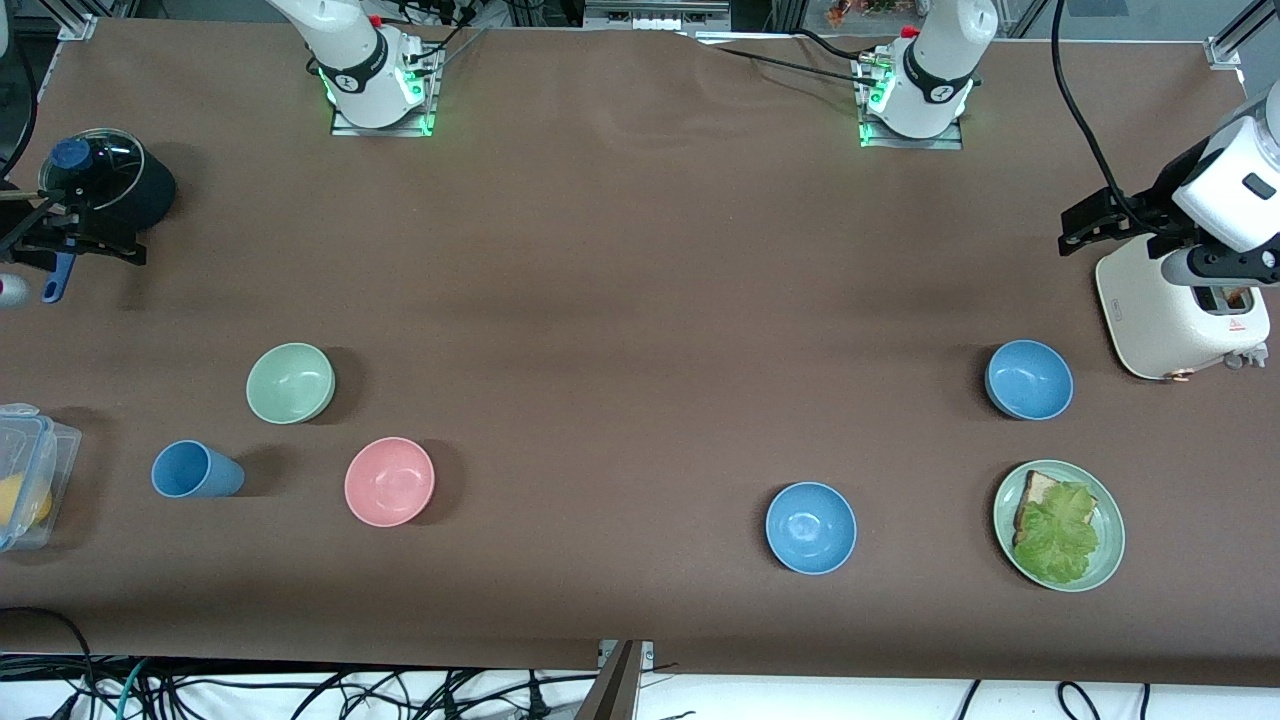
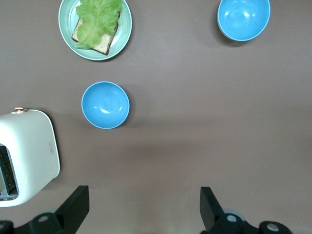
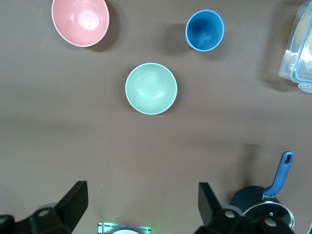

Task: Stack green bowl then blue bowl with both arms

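The green bowl (image 1: 290, 383) (image 3: 151, 88) sits upright and empty toward the right arm's end of the table, beside a pink bowl (image 1: 389, 481). Two look-alike blue bowls stand toward the left arm's end. One blue bowl (image 1: 1028, 378) (image 2: 105, 105) is near the toaster, the other blue bowl (image 1: 810, 527) (image 2: 243, 19) is nearer the front camera. My left gripper (image 2: 142, 191) hangs high over bare table, open and empty. My right gripper (image 3: 141, 186) is also high, open and empty, over the table close to its own base. Both hands show in the front view.
A blue cup (image 1: 195, 470) stands by the green bowl. A green plate (image 1: 1115, 530) carries toast and lettuce. A white toaster (image 1: 1170, 310) has my left arm over it. A lidded pot (image 1: 105, 180) and a clear box (image 1: 30, 480) sit at the right arm's end.
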You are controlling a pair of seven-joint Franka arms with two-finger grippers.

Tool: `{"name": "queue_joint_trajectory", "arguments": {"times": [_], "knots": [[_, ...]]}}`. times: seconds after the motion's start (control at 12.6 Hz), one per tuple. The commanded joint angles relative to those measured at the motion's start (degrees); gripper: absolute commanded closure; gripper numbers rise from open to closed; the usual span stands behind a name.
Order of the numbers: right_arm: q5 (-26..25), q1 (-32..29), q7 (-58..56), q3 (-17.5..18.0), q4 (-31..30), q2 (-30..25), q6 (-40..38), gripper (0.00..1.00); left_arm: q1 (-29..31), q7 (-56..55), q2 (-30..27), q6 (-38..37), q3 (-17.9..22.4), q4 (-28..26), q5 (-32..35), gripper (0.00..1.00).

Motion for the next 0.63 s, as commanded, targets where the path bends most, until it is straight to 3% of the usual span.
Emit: {"name": "queue_joint_trajectory", "arguments": {"times": [0.0, 0.24, 0.56], "knots": [[-1.0, -0.5, 0.4, 0.6, -0.3, -0.4, -0.3, 0.0, 0.4, 0.1, -0.5, -1.8, -0.2, 0.1, -1.0, 0.0], [-1.1, -0.5, 0.3, 0.6, -0.3, -0.3, -0.2, 0.0, 6.0, 0.4, -0.9, -2.0, -4.7, -0.3, -1.6, 0.0], [-1.0, -0.5, 0.2, 0.6, -0.3, -0.3, -0.2, 0.0, 5.9, 0.2, -0.8, -2.2, -5.2, -0.1, -1.7, 0.0]]}}
